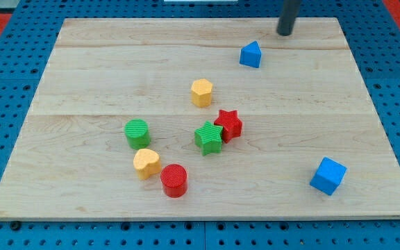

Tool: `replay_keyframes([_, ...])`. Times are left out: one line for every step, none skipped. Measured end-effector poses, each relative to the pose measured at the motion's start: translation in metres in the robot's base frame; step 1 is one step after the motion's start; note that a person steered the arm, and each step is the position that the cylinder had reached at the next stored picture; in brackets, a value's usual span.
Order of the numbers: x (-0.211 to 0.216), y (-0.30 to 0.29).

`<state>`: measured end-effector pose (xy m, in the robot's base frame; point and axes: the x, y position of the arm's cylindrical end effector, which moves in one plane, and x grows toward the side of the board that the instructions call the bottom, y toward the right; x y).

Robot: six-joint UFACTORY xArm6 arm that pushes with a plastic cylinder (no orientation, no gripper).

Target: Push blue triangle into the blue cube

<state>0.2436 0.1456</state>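
Observation:
The blue triangle (251, 55) sits near the view's top, right of centre, on the wooden board (103, 69). The blue cube (328, 176) sits near the view's bottom right corner of the board, far from the triangle. My tip (285, 32) is just above and to the right of the blue triangle, a small gap apart from it.
A yellow hexagon (201, 92) lies mid-board. A red star (228, 125) touches a green star (208, 137). A green cylinder (137, 132), a yellow heart (146, 162) and a red cylinder (174, 180) cluster at lower left of centre. Blue pegboard surrounds the board.

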Motion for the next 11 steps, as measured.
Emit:
replay_keyframes([0.037, -0.02])
replay_keyframes([0.043, -0.019])
replay_keyframes([0.044, -0.019])
replay_keyframes([0.044, -0.019])
replay_keyframes([0.044, -0.02])
replay_keyframes([0.036, -0.049])
replay_keyframes([0.028, -0.068])
replay_keyframes([0.049, -0.082])
replay_keyframes([0.076, -0.088])
replay_keyframes([0.099, -0.089])
replay_keyframes([0.118, -0.088])
